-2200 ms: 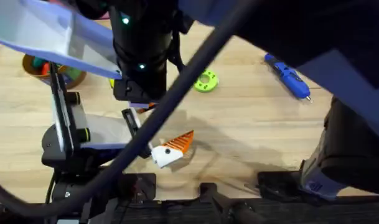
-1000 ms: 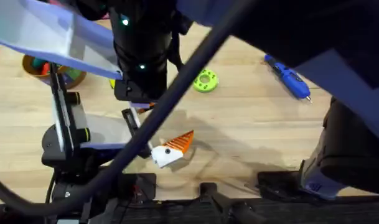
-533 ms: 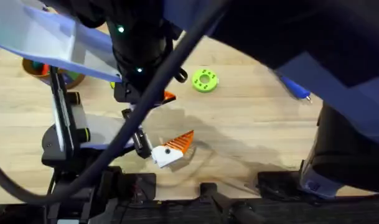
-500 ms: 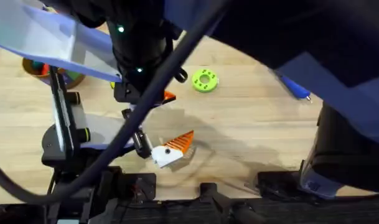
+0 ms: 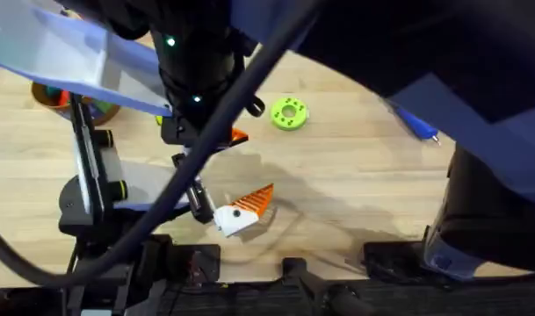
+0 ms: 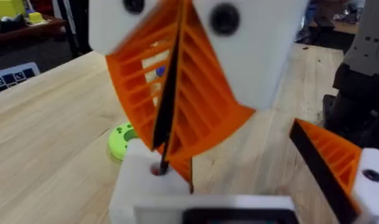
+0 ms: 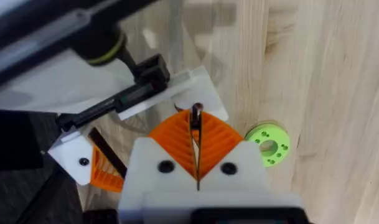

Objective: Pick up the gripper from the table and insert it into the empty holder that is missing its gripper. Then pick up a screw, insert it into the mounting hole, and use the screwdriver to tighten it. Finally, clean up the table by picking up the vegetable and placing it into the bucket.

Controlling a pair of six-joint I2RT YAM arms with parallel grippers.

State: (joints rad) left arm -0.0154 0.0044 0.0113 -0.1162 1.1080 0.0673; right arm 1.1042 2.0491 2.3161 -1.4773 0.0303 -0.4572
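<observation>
My right gripper (image 7: pixel 195 127) is shut on a thin dark screw (image 7: pixel 196 115). In the left wrist view that same right gripper (image 6: pixel 170 134) holds the screw's tip at the mounting hole of the white holder (image 6: pixel 139 180). The orange ribbed gripper (image 6: pixel 184 168) sits in that holder. My right arm (image 5: pixel 197 70) looms dark under the overhead camera and covers this spot. Only the tip end of the blue screwdriver (image 5: pixel 418 127) shows, at the far right. The bucket (image 5: pixel 104 111) stands at the far left. A yellow sliver (image 5: pixel 159 119) beside the arm may be the vegetable.
A second white block with an orange tip (image 5: pixel 242 212) (image 6: pixel 338 168) is a finger of my open left gripper near the front. A green ring (image 5: pixel 289 113) (image 7: pixel 268 144) lies on the wood past it. My right arm (image 5: pixel 478 202) fills the right side.
Since a second ago only my right arm shifted slightly. An orange tip came into view under the right arm, which now covers more of the screwdriver. Nothing moved in the last half second.
</observation>
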